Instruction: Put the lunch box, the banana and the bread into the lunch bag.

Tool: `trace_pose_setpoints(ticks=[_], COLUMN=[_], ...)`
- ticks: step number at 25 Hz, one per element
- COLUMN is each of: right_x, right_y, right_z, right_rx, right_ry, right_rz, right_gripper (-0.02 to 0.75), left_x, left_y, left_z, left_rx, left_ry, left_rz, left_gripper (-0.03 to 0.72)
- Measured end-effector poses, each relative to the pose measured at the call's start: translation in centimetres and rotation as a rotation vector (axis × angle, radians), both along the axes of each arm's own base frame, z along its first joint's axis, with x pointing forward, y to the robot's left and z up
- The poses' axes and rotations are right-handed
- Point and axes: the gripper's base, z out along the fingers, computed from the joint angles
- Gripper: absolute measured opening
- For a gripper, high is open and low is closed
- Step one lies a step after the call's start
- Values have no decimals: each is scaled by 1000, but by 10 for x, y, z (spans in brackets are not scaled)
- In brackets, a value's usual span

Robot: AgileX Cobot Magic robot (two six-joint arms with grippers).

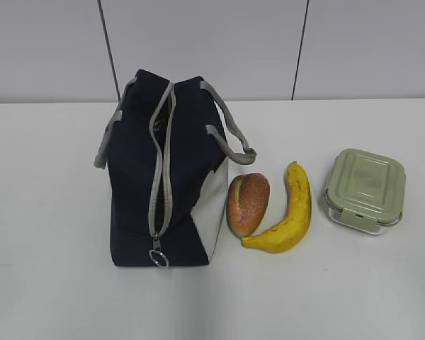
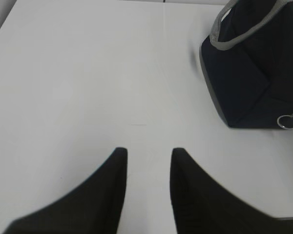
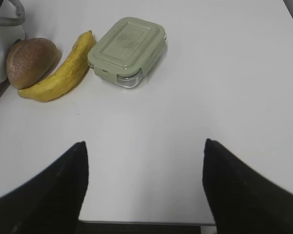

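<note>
Currently:
lunch bag [image 1: 138, 184]: upright on the white surface [image 1: 49, 283], left of centre; zipper [image 1: 160, 177] parted at the far end, ring pull [image 1: 159, 258] at the near end.
bread [image 1: 248, 204]: just right of the bag, touching the banana.
banana [image 1: 289, 211]: curved round the bread's right side.
lunch box [image 1: 365, 190]: right of the banana, apart from it, green lid on.
left gripper [image 2: 149, 165]: fingers narrowly apart, empty, over bare surface left of the bag.
right gripper [image 3: 144, 175]: fingers wide, empty, near side of the food.
</note>
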Motion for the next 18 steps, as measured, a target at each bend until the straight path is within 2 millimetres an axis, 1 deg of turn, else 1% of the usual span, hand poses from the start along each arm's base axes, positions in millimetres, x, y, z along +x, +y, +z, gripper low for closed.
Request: trace_pose_setpoints(ticks=[18], right_x=[0], right_y=[0], right_z=[0], right_rx=[0], right_ry=[2], right_rz=[0], right_gripper=[542], left_x=[0], left_y=[0], left_z=[0], left_rx=[0], left_ry=[0], left_rz=[0], left_gripper=[235])
